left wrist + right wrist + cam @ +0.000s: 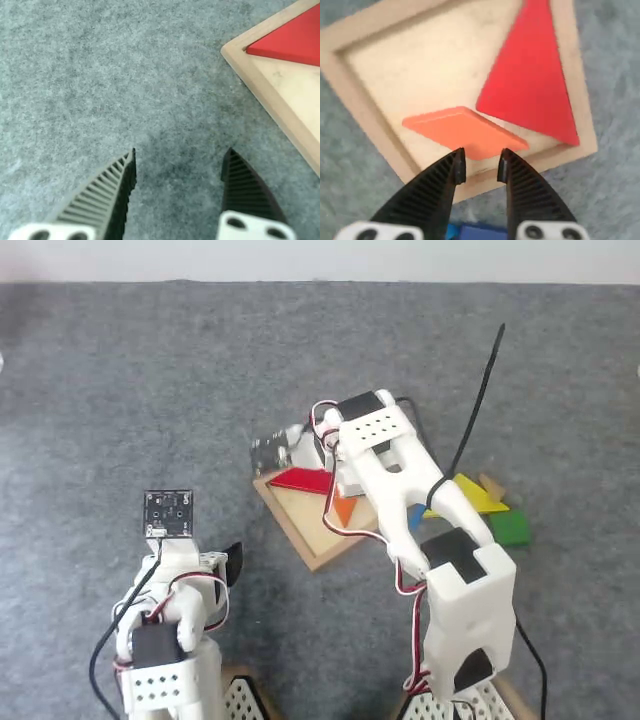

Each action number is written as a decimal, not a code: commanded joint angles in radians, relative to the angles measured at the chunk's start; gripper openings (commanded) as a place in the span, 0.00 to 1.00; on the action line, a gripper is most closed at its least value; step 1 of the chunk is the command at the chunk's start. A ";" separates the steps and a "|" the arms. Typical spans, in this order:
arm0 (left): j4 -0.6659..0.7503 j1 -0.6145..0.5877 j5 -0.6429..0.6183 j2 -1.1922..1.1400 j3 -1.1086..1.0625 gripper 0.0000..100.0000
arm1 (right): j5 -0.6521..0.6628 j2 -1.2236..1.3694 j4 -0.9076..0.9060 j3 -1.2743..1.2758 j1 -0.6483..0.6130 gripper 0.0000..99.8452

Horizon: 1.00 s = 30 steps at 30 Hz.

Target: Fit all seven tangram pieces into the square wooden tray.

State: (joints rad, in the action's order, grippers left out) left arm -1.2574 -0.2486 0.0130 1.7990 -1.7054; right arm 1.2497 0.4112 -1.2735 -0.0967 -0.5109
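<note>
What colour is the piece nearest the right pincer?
The piece is orange; best seen in the right wrist view.

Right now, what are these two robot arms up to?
The right hand pinches an orange piece over the wooden tray, next to a red triangle already lying in it. A yellow piece and a green piece wait on the grey mat beside the tray. The left hand hangs open above the mat near a tray corner.

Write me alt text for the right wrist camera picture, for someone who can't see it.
The right gripper pinches the near corner of an orange piece, which sits tilted over the square wooden tray. A red triangle lies flat in the tray along one wall. Grey felt surrounds the tray.
</note>
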 commanded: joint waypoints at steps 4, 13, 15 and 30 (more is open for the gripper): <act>-0.005 -0.002 -0.008 0.021 0.022 0.27 | -0.252 -0.027 0.002 0.012 0.002 0.11; -0.005 -0.002 -0.008 0.021 0.022 0.27 | -0.334 -0.027 0.064 0.152 -0.010 0.11; -0.005 -0.002 -0.008 0.021 0.022 0.27 | -0.334 -0.036 0.088 0.193 -0.010 0.11; -0.005 -0.002 -0.008 0.021 0.022 0.27 | -0.377 -0.191 0.140 0.413 0.021 0.11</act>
State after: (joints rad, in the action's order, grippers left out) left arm -1.2574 -0.2486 0.0130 1.7990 -1.7054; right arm 0.8815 0.2455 -1.1446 0.2685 -0.5017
